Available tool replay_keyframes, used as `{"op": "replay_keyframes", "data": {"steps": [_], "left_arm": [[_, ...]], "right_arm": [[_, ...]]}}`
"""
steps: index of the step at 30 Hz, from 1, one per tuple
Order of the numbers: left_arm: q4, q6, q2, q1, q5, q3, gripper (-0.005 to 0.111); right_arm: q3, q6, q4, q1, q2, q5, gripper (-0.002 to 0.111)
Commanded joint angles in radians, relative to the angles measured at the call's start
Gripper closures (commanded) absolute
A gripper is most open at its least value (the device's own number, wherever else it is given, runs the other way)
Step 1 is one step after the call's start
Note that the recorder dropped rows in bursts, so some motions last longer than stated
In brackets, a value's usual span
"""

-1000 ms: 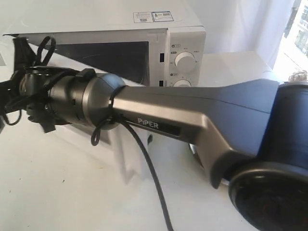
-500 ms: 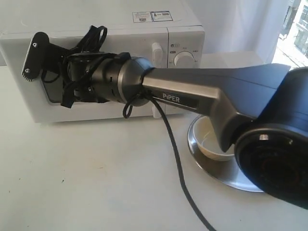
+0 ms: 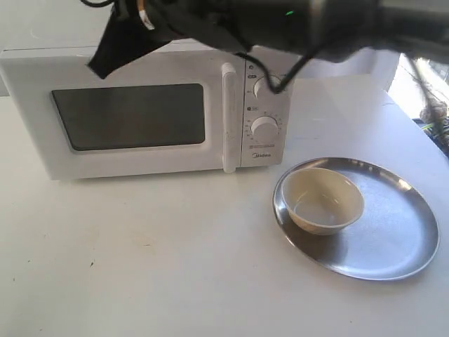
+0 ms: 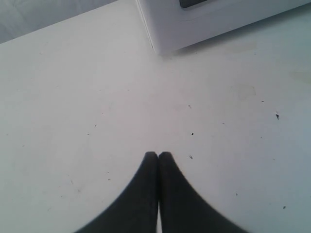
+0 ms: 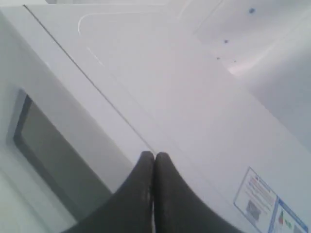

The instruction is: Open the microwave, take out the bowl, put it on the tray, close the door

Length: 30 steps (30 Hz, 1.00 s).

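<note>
Bowl on the tray, microwave door shut, both grippers closed and empty.

The cream bowl [image 3: 323,200] sits upright on the left part of the silver tray [image 3: 396,242], which lies on the white counter [image 3: 140,253] just right of the microwave [image 3: 265,151]. The door [image 3: 130,116] is closed flush, its vertical handle [image 3: 228,119] upright. The right gripper [image 5: 154,155] hangs over the microwave's top, jaws pressed together, holding nothing. Its arm [image 3: 231,17] crosses above. The left gripper [image 4: 158,154] hovers over the counter near a microwave corner, jaws likewise together.
</note>
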Motion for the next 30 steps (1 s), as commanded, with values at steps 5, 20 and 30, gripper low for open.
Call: {"op": "replay_keyframes", "data": {"steps": [5, 20, 30], "left_arm": [[-0.005, -0.002, -0.002, -0.005, -0.003, -0.004, 0.107], [-0.005, -0.002, -0.002, -0.005, -0.003, -0.004, 0.107], [-0.005, -0.002, -0.002, -0.005, -0.003, -0.004, 0.107]], "right_arm": [[0.405, -0.170, 0.249, -0.002, -0.297, 0.035, 0.108], [0.524, -0.100, 0.424, -0.002, -0.531, 0.353, 0.108], [0.524, -0.100, 0.426, -0.002, -0.528, 0.352, 0.108]]}}
